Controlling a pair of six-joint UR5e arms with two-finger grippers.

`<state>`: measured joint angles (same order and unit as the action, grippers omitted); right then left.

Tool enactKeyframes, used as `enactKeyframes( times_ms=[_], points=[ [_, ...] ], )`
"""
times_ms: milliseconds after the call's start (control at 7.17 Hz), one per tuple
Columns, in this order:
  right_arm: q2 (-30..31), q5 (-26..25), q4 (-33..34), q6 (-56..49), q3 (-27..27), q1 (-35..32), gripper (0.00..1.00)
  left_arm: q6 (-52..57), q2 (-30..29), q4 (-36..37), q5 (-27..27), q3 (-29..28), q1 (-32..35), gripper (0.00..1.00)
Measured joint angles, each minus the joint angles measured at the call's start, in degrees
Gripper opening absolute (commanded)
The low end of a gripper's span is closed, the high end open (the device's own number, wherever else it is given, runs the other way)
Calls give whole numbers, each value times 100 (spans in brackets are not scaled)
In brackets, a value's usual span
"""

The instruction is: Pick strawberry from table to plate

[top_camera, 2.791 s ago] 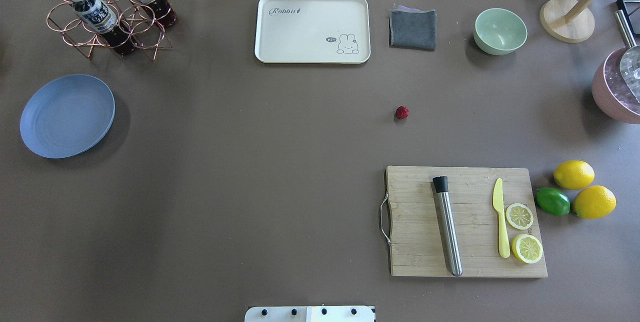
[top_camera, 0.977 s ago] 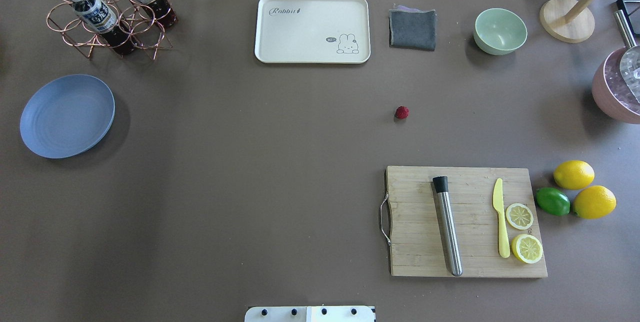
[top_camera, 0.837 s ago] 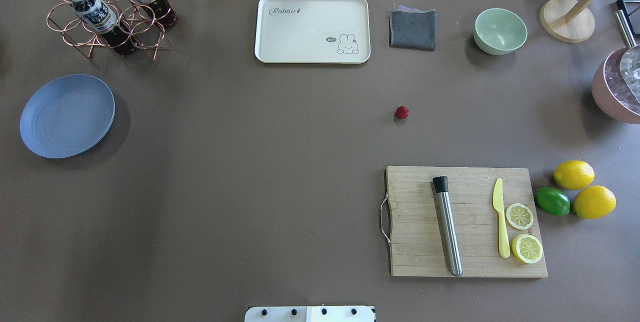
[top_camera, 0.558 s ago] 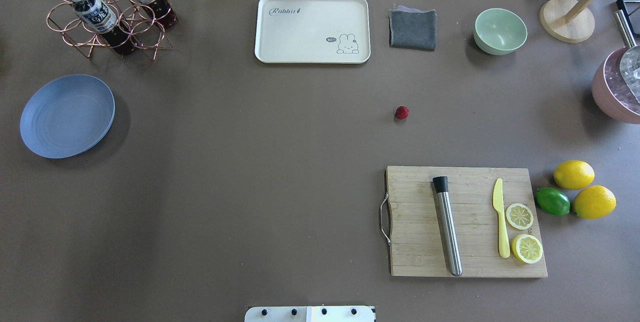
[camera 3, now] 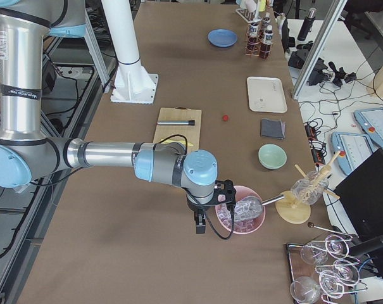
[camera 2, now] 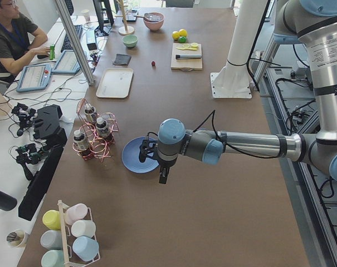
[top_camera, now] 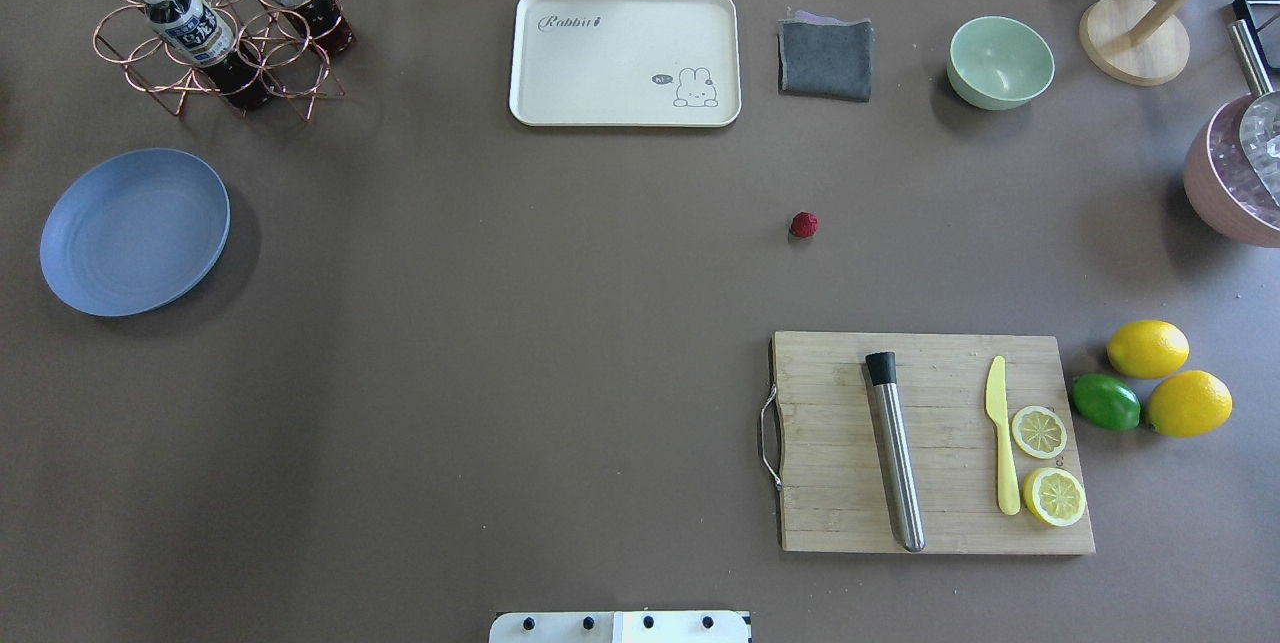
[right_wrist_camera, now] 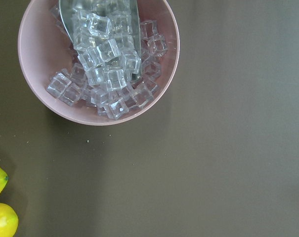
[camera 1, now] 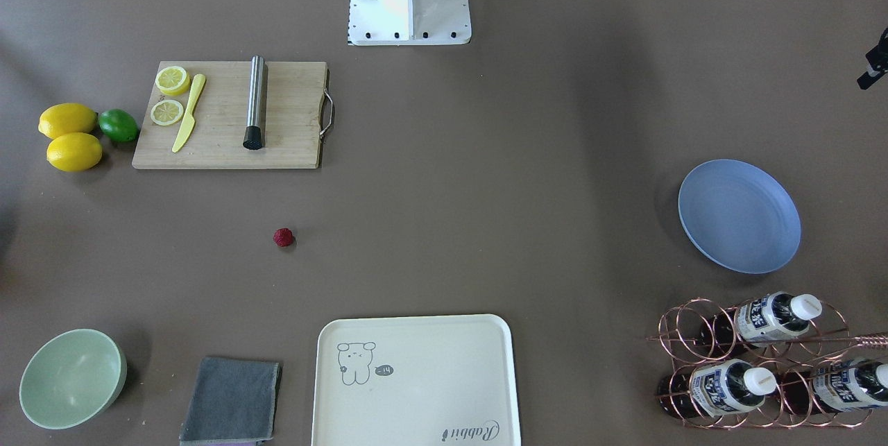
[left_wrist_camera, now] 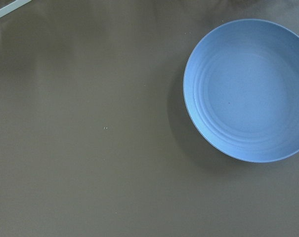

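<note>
— Overhead exterior puts the strawberry right of centre on the bare surface. It sits alone, above the cutting board in the frame, and nothing touches it.

— And the plate lies at the far left edge of that frame with nothing on it. So we count none of the task as done.

— Agreed. Where are our arms?

— Exterior left shows the left pincer hanging near the plate. Exterior right shows the right pincer low in the frame, next to the pink bowl of ice. Both are well apart from the berry.

— Fingers apart or together?

— We cannot tell for either. Only the side views catch them, and neither wrist view shows any fingers.

— Then everything is left, as we judge it: reach the berry, grip it, carry it across to the plate and let go.
</note>
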<state>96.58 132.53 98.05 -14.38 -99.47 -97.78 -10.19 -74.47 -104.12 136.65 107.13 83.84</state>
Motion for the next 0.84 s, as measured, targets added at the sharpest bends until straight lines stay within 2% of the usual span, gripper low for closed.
enactKeyframes(
  times_ms=[558,837],
  points=[
    [34,0,12,21,26,4,100,1,67,220,-58,-6,1,97],
    [59,2,11,15,44,4,100,15,234,92,-81,25,86,97]
  ],
)
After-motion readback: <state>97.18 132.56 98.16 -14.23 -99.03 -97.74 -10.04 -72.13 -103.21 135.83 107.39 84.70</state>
